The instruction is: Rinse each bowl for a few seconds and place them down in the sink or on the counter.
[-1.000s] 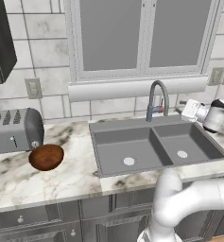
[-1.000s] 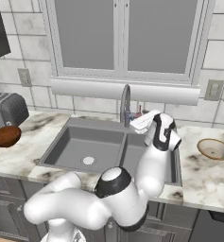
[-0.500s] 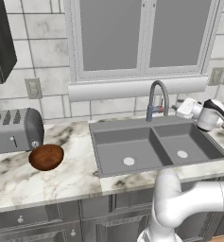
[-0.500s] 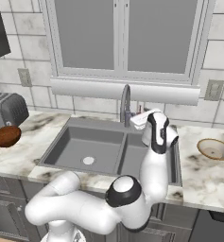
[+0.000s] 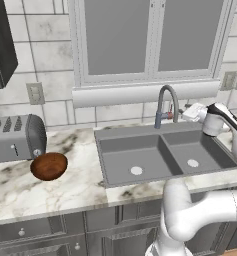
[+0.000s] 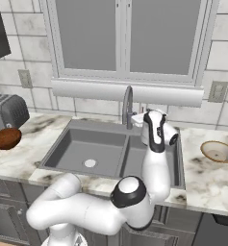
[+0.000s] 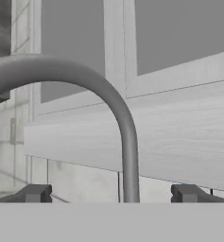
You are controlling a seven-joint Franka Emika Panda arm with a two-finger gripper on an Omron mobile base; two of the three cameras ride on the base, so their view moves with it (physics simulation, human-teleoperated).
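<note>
the brown bowl (image 5: pixel 49 166) sits upright on the counter (image 5: pixel 80 177) left of the sink (image 5: pixel 165 155), just in front of the toaster. the tan bowl (image 6: pixel 218 151) sits upright on the counter right of the sink, shallow and pale. the grey double sink has a gooseneck faucet (image 5: pixel 166 104) at its far edge.

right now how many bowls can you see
2. A reddish-brown bowl sits on the counter left of the sink, by the toaster. A pale tan bowl sits on the counter right of the sink.
</note>
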